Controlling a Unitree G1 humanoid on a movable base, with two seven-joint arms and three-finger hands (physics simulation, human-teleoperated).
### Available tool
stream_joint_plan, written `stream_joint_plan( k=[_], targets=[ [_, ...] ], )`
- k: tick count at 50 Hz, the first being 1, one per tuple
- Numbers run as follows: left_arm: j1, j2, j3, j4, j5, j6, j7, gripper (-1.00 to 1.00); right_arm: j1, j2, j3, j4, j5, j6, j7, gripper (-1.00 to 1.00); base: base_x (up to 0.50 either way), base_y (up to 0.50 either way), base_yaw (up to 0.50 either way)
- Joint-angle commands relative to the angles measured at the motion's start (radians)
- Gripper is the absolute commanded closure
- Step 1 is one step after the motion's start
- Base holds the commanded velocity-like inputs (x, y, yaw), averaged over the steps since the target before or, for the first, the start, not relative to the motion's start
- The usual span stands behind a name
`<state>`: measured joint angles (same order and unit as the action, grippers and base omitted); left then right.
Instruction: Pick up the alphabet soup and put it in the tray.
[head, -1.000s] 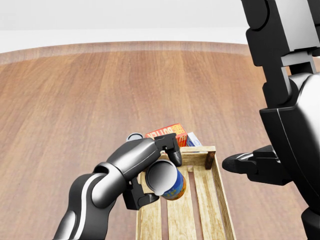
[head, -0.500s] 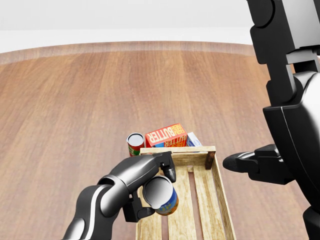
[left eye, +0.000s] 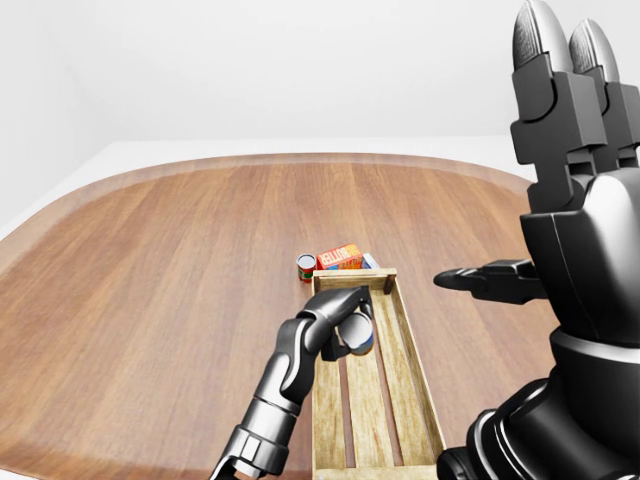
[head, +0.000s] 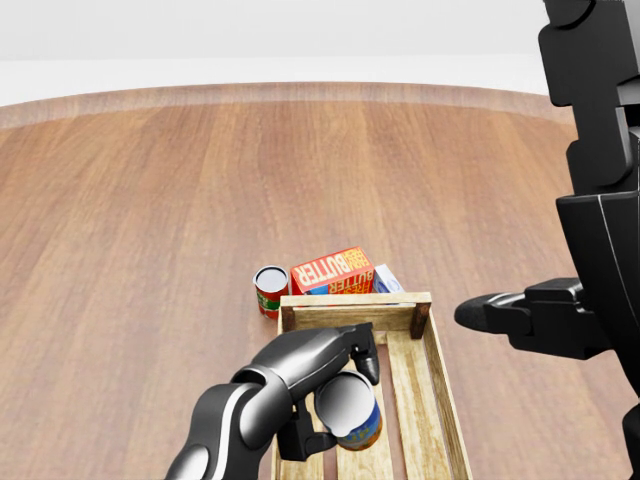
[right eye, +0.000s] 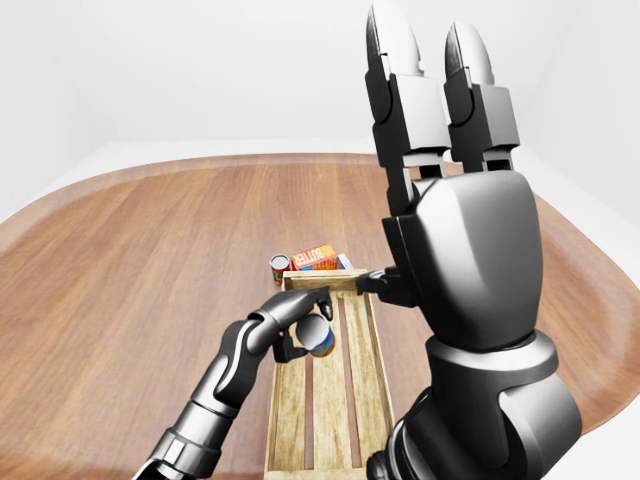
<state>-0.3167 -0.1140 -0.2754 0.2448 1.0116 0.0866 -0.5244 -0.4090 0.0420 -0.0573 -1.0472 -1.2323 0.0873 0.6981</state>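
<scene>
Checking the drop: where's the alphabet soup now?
In the head view, bottom centre: the alphabet soup is in the left hand, over the tray.

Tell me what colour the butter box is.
Orange-red with yellow lettering; the butter box shows best in the head view.

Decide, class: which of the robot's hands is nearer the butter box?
Left. The left hand grips the alphabet soup over the tray, just below the butter box. The right hand is raised high, fingers spread, well off to the right.
</scene>
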Motion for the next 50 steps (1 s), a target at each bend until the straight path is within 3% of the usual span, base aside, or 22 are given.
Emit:
stream_joint_plan(
  k=[1, 16, 35, 46, 50],
  targets=[
    [0.004, -0.02, -0.001, 0.059, -0.044, -0.054, 0.034, 1.0, -0.009, 0.012, -0.012, 0.0, -0.007, 0.0, 0.0, -1.0, 0.0, 0.0, 0.0],
    [-0.041, -0.015, 0.023, 0.22, -0.051, -0.109, 0.126, 1.0, 0.006, 0.011, 0.01, 0.0, 0.0, 0.0, 0.0, -1.0, 0.0, 0.0, 0.0],
    [-0.077, -0.046, 0.012, 0.333, -0.016, -0.139, 0.179, 1.0, 0.011, 0.0, 0.017, 0.0, 0.017, 0.0, 0.0, -1.0, 0.0, 0.0, 0.0],
    [-0.121, -0.066, 0.017, 0.474, -0.007, -0.174, 0.256, 1.0, 0.006, 0.002, 0.007, 0.0, 0.015, 0.0, 0.0, -1.0, 0.0, 0.0, 0.0],
    [-0.136, -0.066, 0.023, 0.529, -0.007, -0.174, 0.288, 1.0, 0.001, 0.008, 0.001, 0.0, 0.009, 0.0, 0.0, -1.0, 0.0, 0.0, 0.0]
  ],
)
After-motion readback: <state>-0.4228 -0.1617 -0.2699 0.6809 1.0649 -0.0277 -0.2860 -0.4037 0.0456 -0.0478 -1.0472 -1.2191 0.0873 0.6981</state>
